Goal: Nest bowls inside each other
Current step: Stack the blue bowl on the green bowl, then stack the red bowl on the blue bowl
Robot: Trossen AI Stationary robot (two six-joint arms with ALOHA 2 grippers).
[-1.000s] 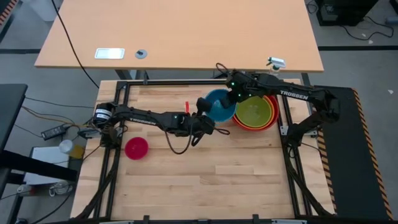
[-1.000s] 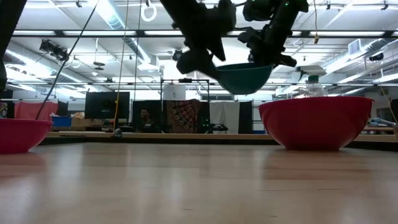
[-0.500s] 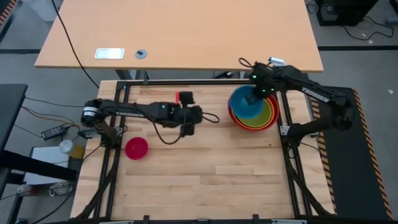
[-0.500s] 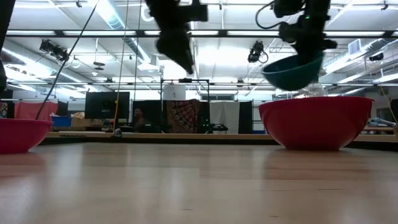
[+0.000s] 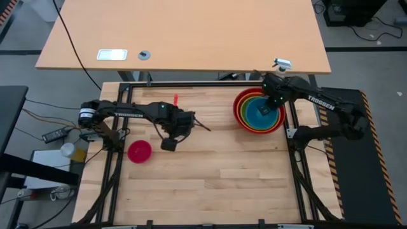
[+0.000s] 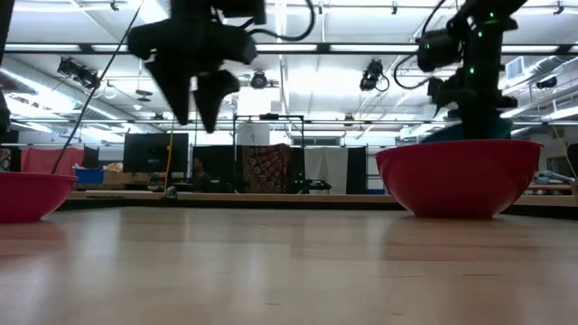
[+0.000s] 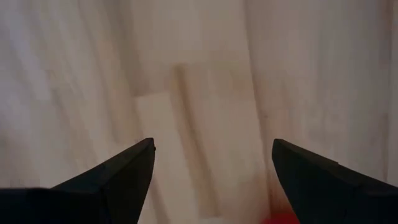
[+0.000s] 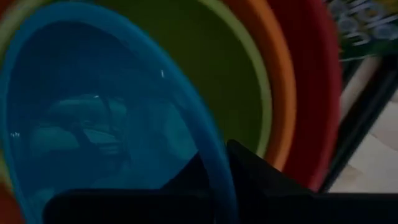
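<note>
Red (image 5: pixel 239 109), orange (image 5: pixel 242 119) and lime green (image 5: pixel 253 102) bowls stand nested at the table's far right. The blue bowl (image 5: pixel 259 116) is held high in the stack's mouth, off-centre toward the right, with my right gripper (image 5: pixel 272 107) shut on it. In the low view the blue bowl's rim shows above the red bowl's wall (image 6: pixel 459 179), below the right gripper (image 6: pixel 474 125). The pink bowl (image 5: pixel 140 151) stands alone at the near left, resting on its base. My left gripper (image 5: pixel 169 144) hangs open over bare wood just right of it, pointing down, with nothing between its fingers (image 7: pixel 211 171). My right gripper pinches the blue bowl's rim (image 8: pixel 219 163) on its right side, one finger inside the bowl and one finger (image 8: pixel 252 169) outside. The fingers come from above, pointing steeply down. The bowl is still held partly above the green bowl (image 8: pixel 236 87).
A black metal frame (image 5: pixel 191 84) runs around the wooden table top. The middle and near part of the table (image 5: pixel 216 178) is bare wood. A larger desk (image 5: pixel 191 32) stands beyond the far edge.
My right gripper has carried the blue bowl toward the table's right edge and down, from mid-air beside the stack into the stack's mouth. My left gripper has drawn away from the blue bowl toward the table's left and near edge and has tipped until it points straight down.
</note>
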